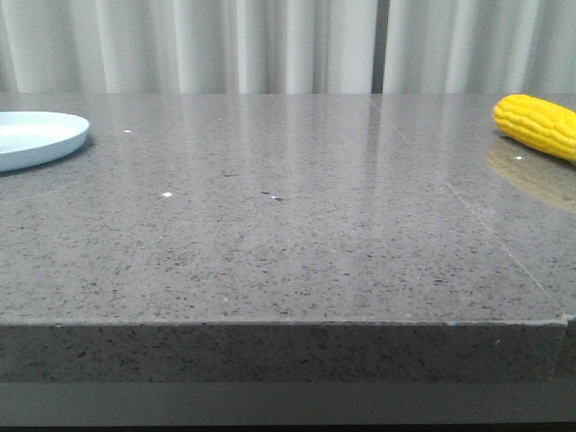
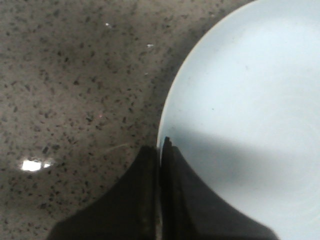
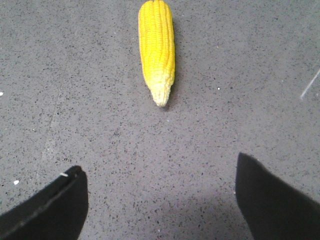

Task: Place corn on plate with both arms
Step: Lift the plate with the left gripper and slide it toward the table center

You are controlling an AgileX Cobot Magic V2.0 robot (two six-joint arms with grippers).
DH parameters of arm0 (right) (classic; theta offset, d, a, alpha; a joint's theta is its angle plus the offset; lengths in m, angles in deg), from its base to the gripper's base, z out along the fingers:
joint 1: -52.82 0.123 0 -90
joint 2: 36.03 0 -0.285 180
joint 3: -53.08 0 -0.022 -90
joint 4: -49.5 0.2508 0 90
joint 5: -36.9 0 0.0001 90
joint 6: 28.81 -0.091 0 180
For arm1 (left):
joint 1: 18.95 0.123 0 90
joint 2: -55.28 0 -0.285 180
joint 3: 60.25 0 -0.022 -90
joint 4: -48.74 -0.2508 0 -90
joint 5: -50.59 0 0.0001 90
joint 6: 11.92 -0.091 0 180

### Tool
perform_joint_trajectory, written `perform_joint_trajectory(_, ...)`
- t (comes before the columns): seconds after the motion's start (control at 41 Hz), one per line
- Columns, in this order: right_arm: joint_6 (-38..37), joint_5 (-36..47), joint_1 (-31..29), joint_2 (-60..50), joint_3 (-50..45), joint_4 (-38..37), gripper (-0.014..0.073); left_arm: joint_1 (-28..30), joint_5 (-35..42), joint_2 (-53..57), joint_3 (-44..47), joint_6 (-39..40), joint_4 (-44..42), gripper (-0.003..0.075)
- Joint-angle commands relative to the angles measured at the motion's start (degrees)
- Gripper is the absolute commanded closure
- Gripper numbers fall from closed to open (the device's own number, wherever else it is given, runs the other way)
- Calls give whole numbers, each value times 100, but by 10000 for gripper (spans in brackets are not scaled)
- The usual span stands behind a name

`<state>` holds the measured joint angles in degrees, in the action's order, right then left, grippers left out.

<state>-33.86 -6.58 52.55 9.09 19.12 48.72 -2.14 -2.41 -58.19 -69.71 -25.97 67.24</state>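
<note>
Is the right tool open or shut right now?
Open. In the right wrist view the right tool has its two fingers spread wide, with bare table between them; the corn lies ahead, untouched.

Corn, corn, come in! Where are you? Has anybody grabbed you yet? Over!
Left gripper shut, empty, over plate rim. Right gripper open, corn ahead, untouched on table. Nothing between.

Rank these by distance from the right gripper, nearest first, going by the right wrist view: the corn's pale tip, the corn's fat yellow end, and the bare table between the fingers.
1. Bare table, directly between the open fingers of the right gripper.
2. The pale tip of the corn, pointing toward the gripper.
3. The fat yellow end, farthest away.
</note>
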Motion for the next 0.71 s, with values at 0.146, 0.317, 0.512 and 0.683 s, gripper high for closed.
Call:
perform_joint_trajectory(0.146, 12, 381, -27, 43, 129, -91, -31, -359, -766, 596, -839, -789, 1091, 741)
perform_joint_trajectory(0.317, 12, 375, -27, 43, 129, -91, -31, -1039, -1071, 626, -1132, -813, 1105, 741)
perform_joint_trajectory(0.512, 12, 375, -27, 43, 129, -91, -31, -1968, -1084, 616, -1132, -827, 1105, 741)
perform_joint_trajectory(0.683, 12, 375, -27, 43, 129, -91, -31, -2689, -1048, 605, -1132, -827, 1081, 741)
